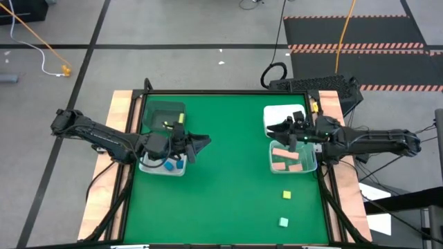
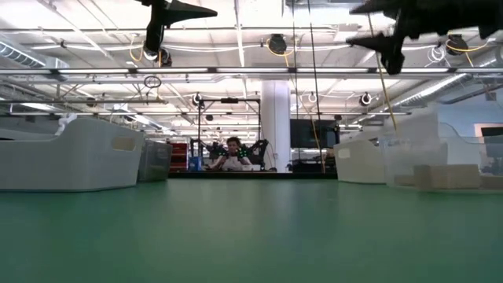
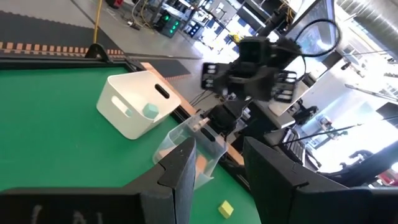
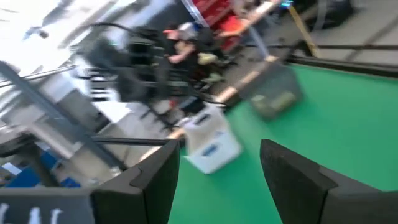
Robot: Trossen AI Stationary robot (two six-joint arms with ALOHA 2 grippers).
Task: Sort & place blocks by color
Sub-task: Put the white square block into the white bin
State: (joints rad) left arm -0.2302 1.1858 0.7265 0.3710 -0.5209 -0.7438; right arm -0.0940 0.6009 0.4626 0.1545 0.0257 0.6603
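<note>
My left gripper [image 1: 205, 142] is open and empty, held in the air beside the left clear bin [image 1: 163, 164], which holds blue blocks [image 1: 169, 165]. My right gripper [image 1: 274, 135] is open and empty, above the gap between the white bin [image 1: 284, 115] and the right clear bin [image 1: 293, 159], which holds salmon-pink blocks [image 1: 285, 156]. A dark bin [image 1: 165, 115] holds a yellow block [image 1: 167, 124]. The white bin holds a mint-green block [image 3: 149, 111]. A yellow block [image 1: 286, 196] and a mint-green block [image 1: 283, 222] lie loose on the green mat.
The green mat [image 1: 228, 180] is bordered by wooden edges [image 1: 118, 124]. The bins stand along its left and right sides, with open mat between them. A person sits far behind the table in the low view [image 2: 233, 151].
</note>
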